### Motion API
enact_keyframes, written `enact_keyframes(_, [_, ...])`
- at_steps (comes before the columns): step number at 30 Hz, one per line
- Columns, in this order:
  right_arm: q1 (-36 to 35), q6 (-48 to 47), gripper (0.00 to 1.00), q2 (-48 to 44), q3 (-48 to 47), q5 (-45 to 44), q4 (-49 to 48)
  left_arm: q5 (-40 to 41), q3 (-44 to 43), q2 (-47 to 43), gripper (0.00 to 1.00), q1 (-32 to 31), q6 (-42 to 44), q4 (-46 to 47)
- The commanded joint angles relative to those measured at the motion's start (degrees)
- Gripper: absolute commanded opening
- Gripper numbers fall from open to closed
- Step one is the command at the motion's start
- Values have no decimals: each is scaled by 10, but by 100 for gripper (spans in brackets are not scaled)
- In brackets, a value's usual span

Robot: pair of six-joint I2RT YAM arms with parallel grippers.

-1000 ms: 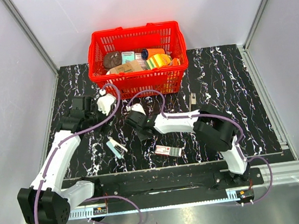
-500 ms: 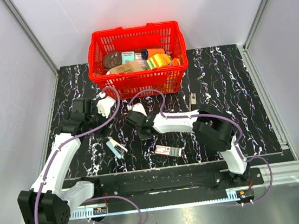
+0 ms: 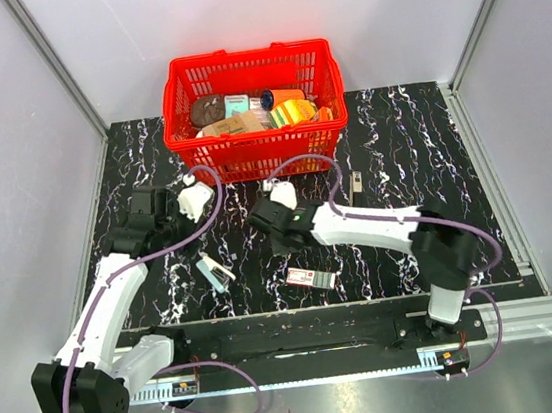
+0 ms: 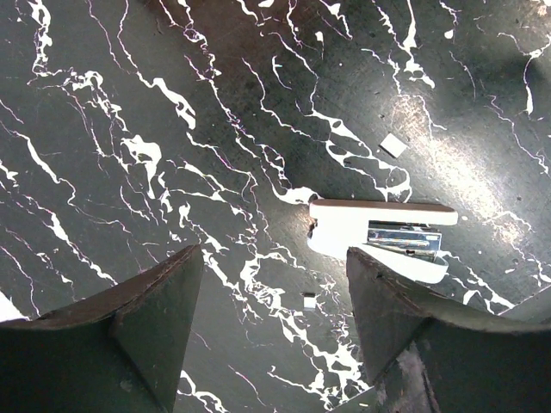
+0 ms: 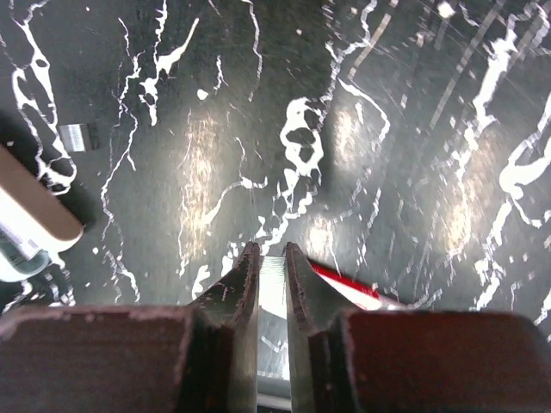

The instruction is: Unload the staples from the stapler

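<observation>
The light-blue stapler (image 3: pixel 216 271) lies open on the black marbled table, its silvery staple channel showing in the left wrist view (image 4: pixel 379 232). My left gripper (image 4: pixel 275 297) is open and empty, held above the table beside the stapler; in the top view it (image 3: pixel 184 210) is up and left of the stapler. My right gripper (image 5: pixel 272 258) is shut on a thin silvery strip of staples (image 5: pixel 272 288), held above the table to the right of the stapler (image 5: pixel 30 224). In the top view the right gripper (image 3: pixel 268 226) is between the stapler and the basket.
A red basket (image 3: pixel 183 142) full of items stands at the back. A flat white-and-red box (image 3: pixel 310 278) lies near the front, also showing in the right wrist view (image 5: pixel 353 292). A staple strip (image 3: pixel 355 186) lies right of centre. Small staple bits (image 4: pixel 393 144) (image 4: pixel 308 300) lie near the stapler.
My right arm has swung its elbow out to the right and its gripper has moved right, away from the stapler. The left gripper has shifted slightly to the front.
</observation>
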State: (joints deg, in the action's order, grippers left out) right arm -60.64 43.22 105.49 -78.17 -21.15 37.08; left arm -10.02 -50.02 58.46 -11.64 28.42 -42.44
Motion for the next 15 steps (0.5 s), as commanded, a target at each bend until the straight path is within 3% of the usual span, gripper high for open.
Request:
enact_keyframes(1, [-9,131,0,-91,52,-26,44,-4,4,1,72,3,13,28])
enact_keyframes(5, [-11,200,0,-160,110,-40,63,-34,-30,42,71,-19,-14,45])
enact_keyframes(11, [-10,244,0,-228,160,-74,109,35,-77,176,70,-189,-47,123])
enact_keyframes(15, [-11,265,0,-276,205,-77,108,47,-140,291,67,-248,-58,143])
